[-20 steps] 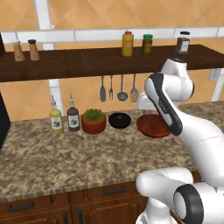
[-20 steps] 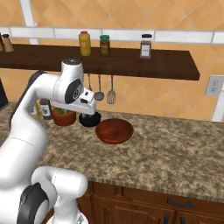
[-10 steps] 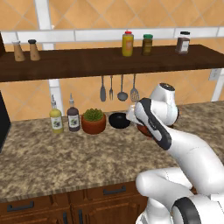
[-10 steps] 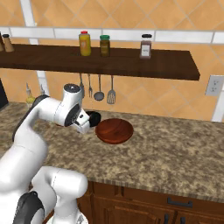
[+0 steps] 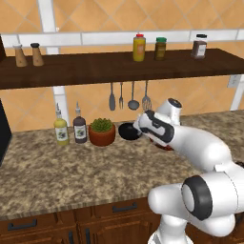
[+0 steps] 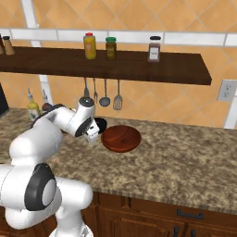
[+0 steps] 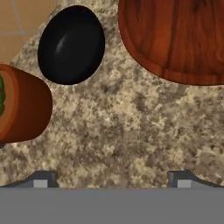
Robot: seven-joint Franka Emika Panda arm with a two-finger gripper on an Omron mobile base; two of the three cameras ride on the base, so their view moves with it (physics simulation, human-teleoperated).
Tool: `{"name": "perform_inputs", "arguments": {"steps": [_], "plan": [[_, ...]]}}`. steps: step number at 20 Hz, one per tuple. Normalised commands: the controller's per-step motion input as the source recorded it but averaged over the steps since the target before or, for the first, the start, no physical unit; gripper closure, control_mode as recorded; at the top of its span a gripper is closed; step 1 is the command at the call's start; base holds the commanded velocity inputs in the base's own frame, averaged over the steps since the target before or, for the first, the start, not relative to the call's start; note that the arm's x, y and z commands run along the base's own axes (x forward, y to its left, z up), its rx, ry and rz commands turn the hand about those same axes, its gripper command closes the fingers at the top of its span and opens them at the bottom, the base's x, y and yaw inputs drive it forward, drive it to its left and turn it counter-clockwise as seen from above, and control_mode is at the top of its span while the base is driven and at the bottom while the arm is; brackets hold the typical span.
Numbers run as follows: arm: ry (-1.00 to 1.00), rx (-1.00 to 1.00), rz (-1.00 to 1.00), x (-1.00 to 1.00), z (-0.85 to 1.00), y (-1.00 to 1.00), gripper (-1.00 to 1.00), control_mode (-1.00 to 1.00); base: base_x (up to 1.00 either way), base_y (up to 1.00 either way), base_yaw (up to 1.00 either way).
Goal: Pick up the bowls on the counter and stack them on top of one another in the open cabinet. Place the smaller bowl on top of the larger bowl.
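The smaller bowl (image 7: 71,45), glossy black, sits on the granite counter (image 7: 127,122) by the wall. The larger bowl (image 7: 175,39), reddish-brown and shallow, lies right beside it. My gripper (image 7: 112,179) hangs low over bare counter in front of both bowls, open and empty, its fingertips (image 7: 41,179) spread wide. From the left base view the hand (image 5: 145,126) sits just right of the smaller bowl (image 5: 127,132) and hides most of the larger bowl (image 5: 164,147). From the right, the larger bowl (image 6: 121,138) shows fully and the smaller bowl (image 6: 100,124) peeks out behind the gripper (image 6: 94,136). The open cabinet (image 5: 119,66) runs above.
A terracotta plant pot (image 5: 101,132) stands close left of the black bowl, with two bottles (image 5: 69,126) beyond it. Utensils (image 5: 128,95) hang on the wall over the bowls. Spice jars (image 6: 111,47) stand on the shelf, whose right end (image 6: 185,69) is bare. Counter stretches right (image 6: 185,157).
The arm has swung down from shelf height to just above the counter, bringing the hand in front of the bowls. The jaws stayed open; the bowls have not moved.
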Motion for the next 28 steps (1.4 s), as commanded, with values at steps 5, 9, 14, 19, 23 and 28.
{"name": "perform_inputs", "arguments": {"steps": [5,9,14,19,23,28], "plan": [[0.02,0.16,-0.11,0.65,-0.32,-0.09,-1.00,-1.00,0.00,0.00,0.00],[0.00,0.12,-0.13,0.55,-0.58,0.00,-1.00,-1.00,0.00,0.00,0.00],[0.00,0.05,-0.15,0.22,-0.44,0.01,-1.00,-1.00,0.00,0.00,0.00],[0.06,0.02,-0.15,0.28,-0.06,0.03,-1.00,-1.00,0.00,0.00,0.00],[0.09,0.01,-0.11,0.34,-0.01,0.02,-1.00,-1.00,0.00,0.00,0.00],[0.06,0.04,-0.07,0.33,-0.05,0.01,-1.00,-1.00,0.00,0.00,0.00]]}}
